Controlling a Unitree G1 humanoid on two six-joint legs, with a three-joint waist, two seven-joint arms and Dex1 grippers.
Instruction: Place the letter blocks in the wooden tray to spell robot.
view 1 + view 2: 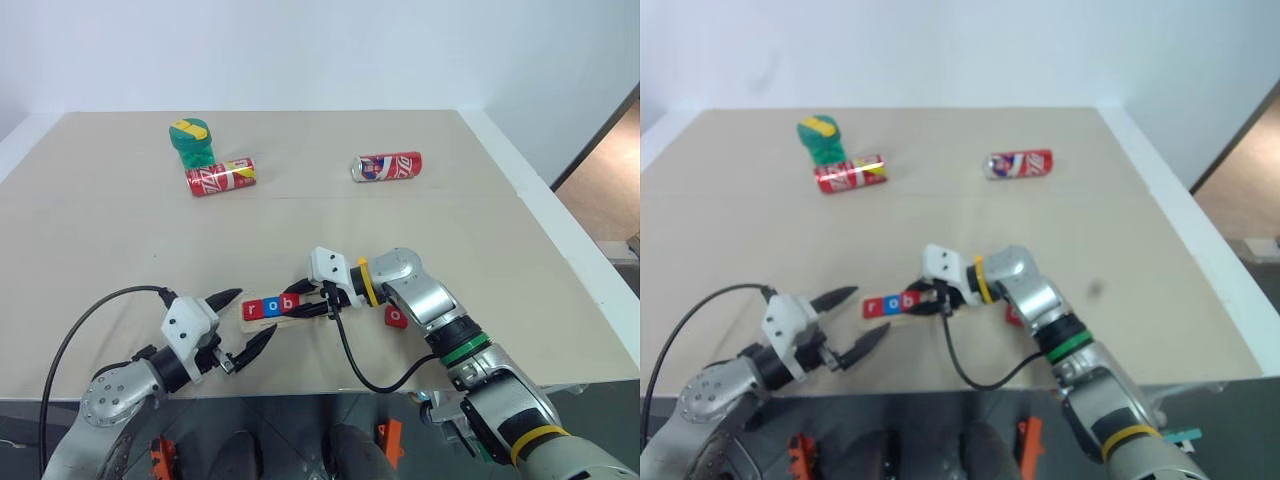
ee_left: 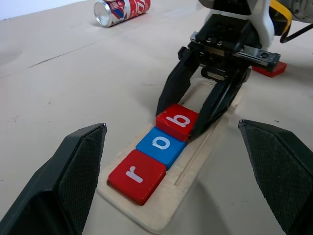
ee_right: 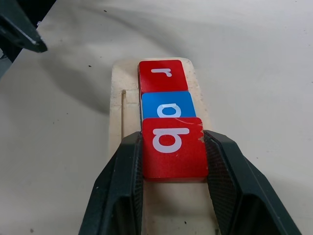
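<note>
Three tiles sit in the wooden tray (image 2: 205, 161): red r (image 2: 137, 175), blue o (image 2: 163, 145), red b (image 3: 172, 146).
Right gripper (image 3: 172, 196) pinches the b at its sides, seating it; next it should release and fetch the red tile (image 1: 396, 317) beside that arm. Left gripper (image 1: 245, 322) waits spread wide, empty, near the tray's end; tabletop (image 1: 120, 230) around is open.

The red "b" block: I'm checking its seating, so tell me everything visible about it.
The red "b" block is a flat square tile with a white lowercase letter and rounded corners. It sits third in the wooden tray, slightly tilted, overlapping the blue "o" block. The right gripper is shut on its two sides.
</note>
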